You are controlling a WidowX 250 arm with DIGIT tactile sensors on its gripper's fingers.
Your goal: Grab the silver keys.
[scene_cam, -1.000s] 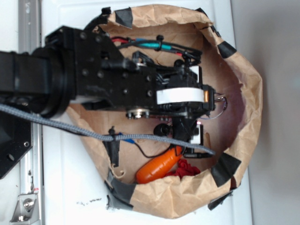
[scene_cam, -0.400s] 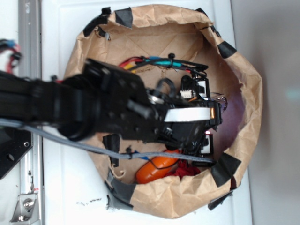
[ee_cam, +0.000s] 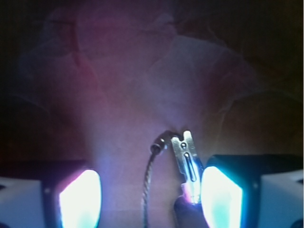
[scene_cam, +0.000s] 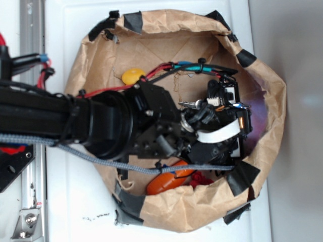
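The silver keys (ee_cam: 186,159) lie on the brown paper floor of the bag, a shiny key blade with its thin wire ring (ee_cam: 149,175) curving beside it. My gripper (ee_cam: 149,197) is open and straddles them: the blade sits close against the right finger (ee_cam: 221,194), and the left finger (ee_cam: 78,197) stands well apart. In the exterior view the gripper (scene_cam: 243,121) reaches down into the right part of the paper bag (scene_cam: 262,75); a silvery glint of the keys (scene_cam: 246,106) shows at its tip, the remainder hidden by the arm.
An orange carrot (scene_cam: 169,182) and a red item (scene_cam: 202,177) lie at the bag's lower edge. A yellow object (scene_cam: 132,75) sits at the upper left inside. The bag's crumpled walls, held by black tape (scene_cam: 242,176), ring the gripper closely.
The arm has tilted and dropped deeper into the bag, bringing the gripper down over the keys. The yellow object, covered before, now shows.
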